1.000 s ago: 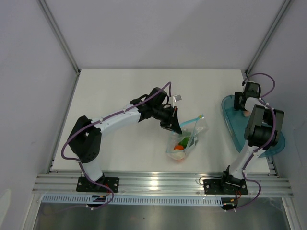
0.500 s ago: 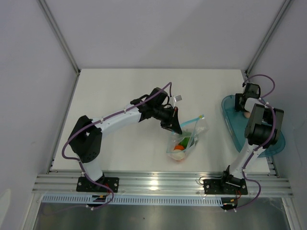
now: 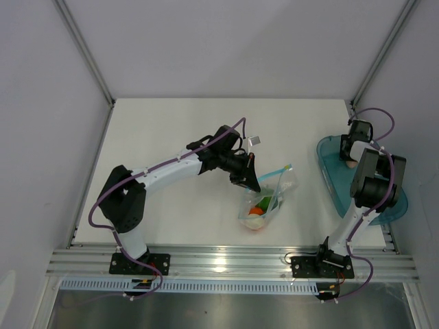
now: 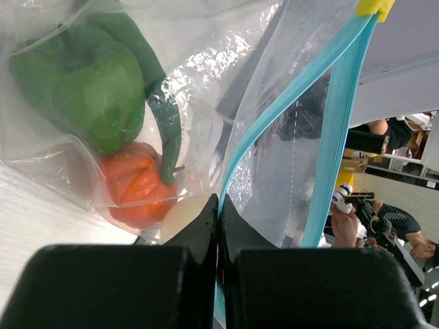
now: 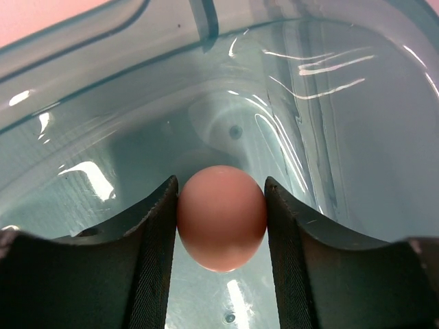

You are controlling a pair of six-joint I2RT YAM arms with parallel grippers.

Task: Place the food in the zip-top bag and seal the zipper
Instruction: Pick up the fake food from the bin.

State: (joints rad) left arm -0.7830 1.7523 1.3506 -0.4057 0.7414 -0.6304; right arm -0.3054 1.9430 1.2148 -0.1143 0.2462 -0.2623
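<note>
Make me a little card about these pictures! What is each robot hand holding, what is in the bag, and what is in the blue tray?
left gripper: shut, pinching the zip-top bag at one side of its mouth
right gripper: in the teal tray, fingers against both sides of an egg
in the bag: green pepper, orange-red round food, pale piece beside it
zipper: two strips apart, mouth open, not sealed
outside the bag: the egg in the tray
</note>
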